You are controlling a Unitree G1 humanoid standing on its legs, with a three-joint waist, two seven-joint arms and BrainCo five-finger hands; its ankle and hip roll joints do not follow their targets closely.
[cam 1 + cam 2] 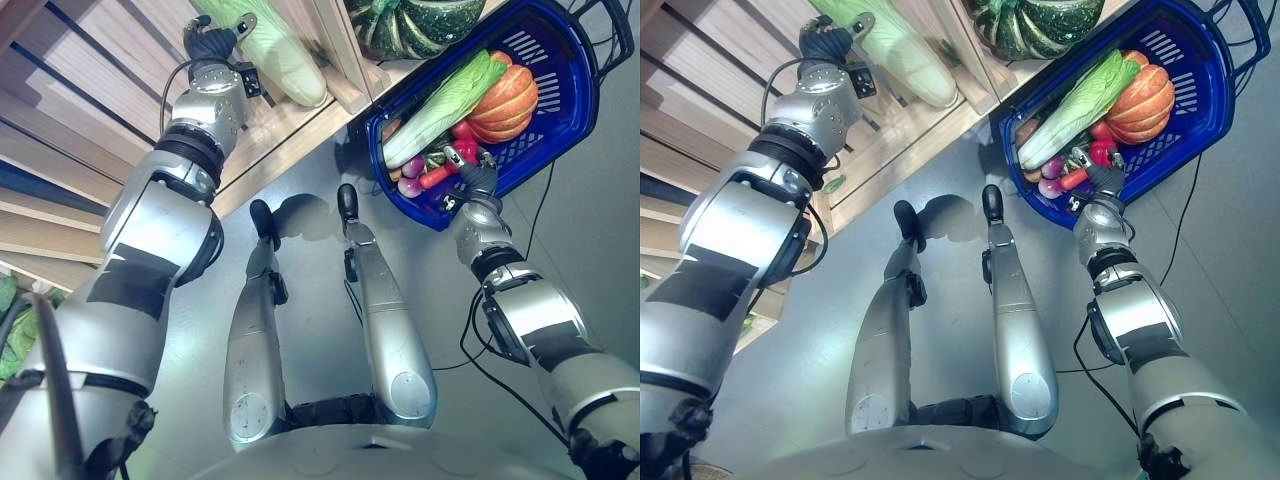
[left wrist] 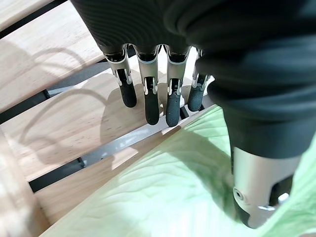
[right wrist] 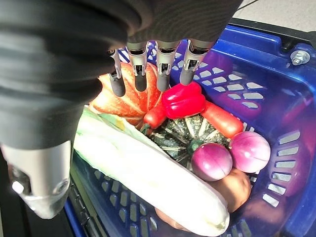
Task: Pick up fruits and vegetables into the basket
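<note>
Blue plastic forms the basket, which sits on the grey floor beside the corner of a wooden slatted shelf. Its perforated walls enclose several items. An orange pumpkin lies against the far wall. A long pale-green cabbage lies diagonally across the basket, touching the pumpkin along one side. Below these, in the right wrist view, a red pepper rests on a small dark-green striped squash, with a red chilli just beside it, an orange carrot at the pepper's other side, and two purple onions touching each other near the basket wall. A brown tuber lies under the onions.

Right hand: positioned above the basket's near rim, fingers straight and relaxed, holding nothing.

Left hand: raised over the shelf surface, at the end of a second pale-green cabbage lying on the slats. In the left wrist view its fingers extend straight over the wood, with the thumb resting over the cabbage leaf; the hand is not closed around it.

A large dark-green striped pumpkin sits on the shelf near its corner, just beside the basket's far rim.
</note>
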